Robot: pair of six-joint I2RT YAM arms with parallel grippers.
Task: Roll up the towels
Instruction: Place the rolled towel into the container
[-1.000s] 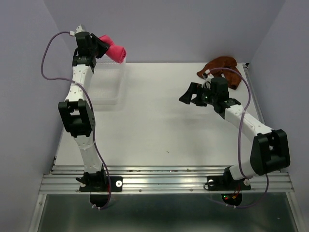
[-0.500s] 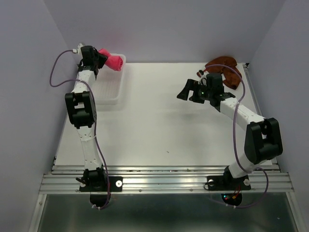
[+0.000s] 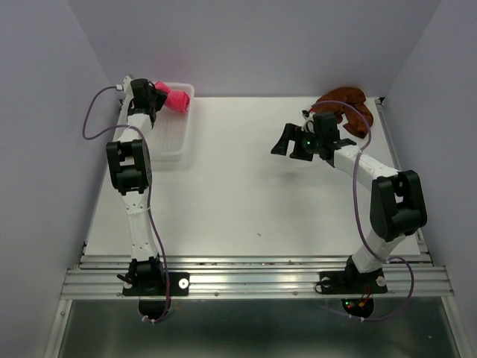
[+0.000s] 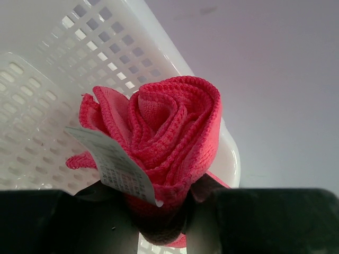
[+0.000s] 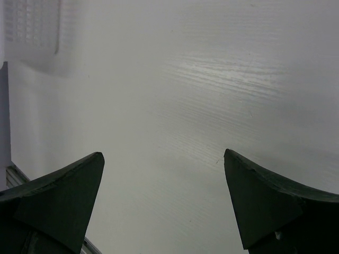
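The left fingers [image 4: 79,222] clench the rolled pink towel [image 4: 169,132], with the white basket [image 4: 47,79] just beyond it. The right fingers [image 5: 58,196] are spread wide above the bench [image 3: 238,186]. The brown towel [image 3: 346,95] lies crumpled behind them.

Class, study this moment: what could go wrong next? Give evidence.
1. The left claw pinches the rolled pink towel near the basket rim; released there, it might unroll or fall outside.
2. The brown towel lies crumpled in the far corner behind the open right claw; reaching it looks awkward.
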